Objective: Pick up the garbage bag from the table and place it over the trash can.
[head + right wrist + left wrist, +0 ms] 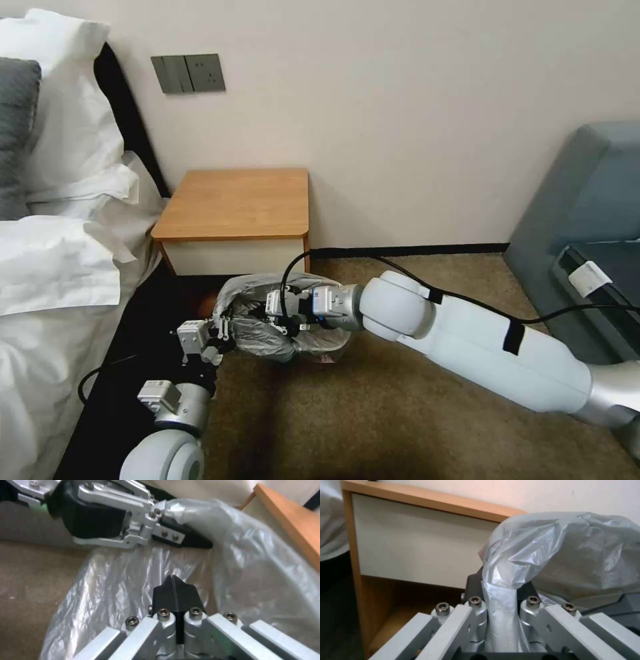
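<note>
The grey translucent garbage bag (263, 341) hangs open from my left gripper in front of the table (233, 200), whose top is bare. My left gripper (225, 331) is at the bag's left side, shut on a twisted strip of plastic (501, 605) that runs between its fingers. From the right, my right gripper (280, 313) reaches over the bag with its black fingertips (174, 587) pressed together against the film (250, 555). The trash can is hidden; a beige tone shows through the plastic, but I cannot tell what it is.
A bed with white bedding (60, 267) fills the left side, close to my left arm. A grey-blue sofa (587, 207) stands at the right. Brown carpet (373, 420) lies open in front. A black cable (467, 300) runs along my right arm.
</note>
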